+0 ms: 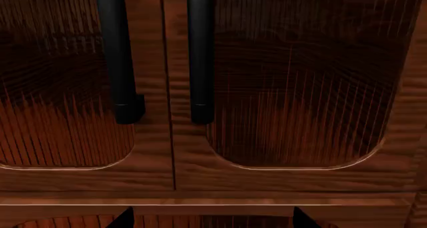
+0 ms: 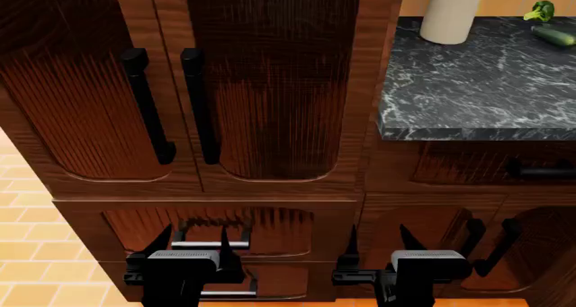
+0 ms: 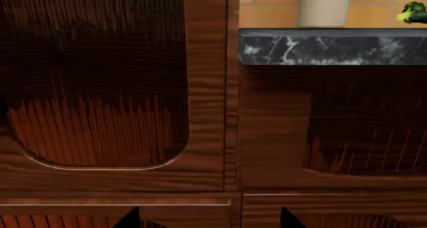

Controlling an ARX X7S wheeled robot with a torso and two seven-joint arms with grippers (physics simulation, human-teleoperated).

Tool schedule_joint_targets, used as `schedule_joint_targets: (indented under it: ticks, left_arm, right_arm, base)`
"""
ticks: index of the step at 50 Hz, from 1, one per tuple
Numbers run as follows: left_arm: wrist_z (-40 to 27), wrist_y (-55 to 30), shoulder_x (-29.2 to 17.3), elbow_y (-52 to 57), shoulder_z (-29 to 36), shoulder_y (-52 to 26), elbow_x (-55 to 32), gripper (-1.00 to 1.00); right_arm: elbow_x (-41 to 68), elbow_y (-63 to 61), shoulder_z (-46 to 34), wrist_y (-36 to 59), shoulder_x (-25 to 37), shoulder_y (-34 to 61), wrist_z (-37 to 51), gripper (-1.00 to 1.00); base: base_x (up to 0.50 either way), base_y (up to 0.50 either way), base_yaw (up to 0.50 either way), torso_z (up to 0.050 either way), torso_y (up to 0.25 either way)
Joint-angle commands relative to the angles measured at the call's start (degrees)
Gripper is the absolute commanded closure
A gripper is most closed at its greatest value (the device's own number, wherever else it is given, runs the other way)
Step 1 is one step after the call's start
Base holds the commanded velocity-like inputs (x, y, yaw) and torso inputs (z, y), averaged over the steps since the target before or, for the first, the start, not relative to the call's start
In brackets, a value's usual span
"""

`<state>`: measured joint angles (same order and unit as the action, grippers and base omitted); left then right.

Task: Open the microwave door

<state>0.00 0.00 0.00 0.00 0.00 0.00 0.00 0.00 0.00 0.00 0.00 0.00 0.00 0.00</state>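
Observation:
The microwave and its door are out of view in all three views. My left gripper (image 2: 193,243) hangs low in front of the drawers of a tall wooden cabinet (image 2: 270,84); it is open, and only its dark fingertips (image 1: 125,218) show in the left wrist view. My right gripper (image 2: 378,243) is level with it, to the right, at the seam between the tall cabinet and the counter unit. It is open too, with nothing between its fingertips (image 3: 132,219).
Two black vertical handles (image 2: 148,104) (image 2: 199,104) sit on the tall cabinet's double doors. To the right is a dark marble counter (image 2: 468,84) with a cream cylinder (image 2: 450,10), broccoli (image 2: 538,10) and a cucumber (image 2: 554,36). Below it are a drawer handle (image 2: 540,171) and cupboard doors.

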Motion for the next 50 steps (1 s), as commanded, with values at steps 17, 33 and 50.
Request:
schedule_joint_targets:
  ticks: [17, 33, 50]
  left_arm:
    - [-2.2, -1.5, -3.4, 4.5, 3.5, 1.0, -5.1, -1.00]
    - [-4.0, -3.8, -4.6, 9.6, 4.6, 0.4, -6.7, -1.00]
    - [-8.8, -19.9, -5.4, 27.5, 3.9, -20.3, -10.5, -1.00]
  right_arm:
    - [3.5, -0.5, -4.2, -0.7, 3.1, 0.1, 3.9, -1.00]
    - [4.5, -3.0, -5.5, -0.4, 4.7, 0.4, 5.6, -1.00]
    - [2.3, -28.5, -2.5, 20.8, 11.8, 13.7, 7.9, -1.00]
  base:
    - [0.00, 0.00, 0.00, 0.016, 0.005]
    - [0.00, 0.00, 0.00, 0.050, 0.013]
    - [0.00, 0.00, 0.00, 0.050, 0.011]
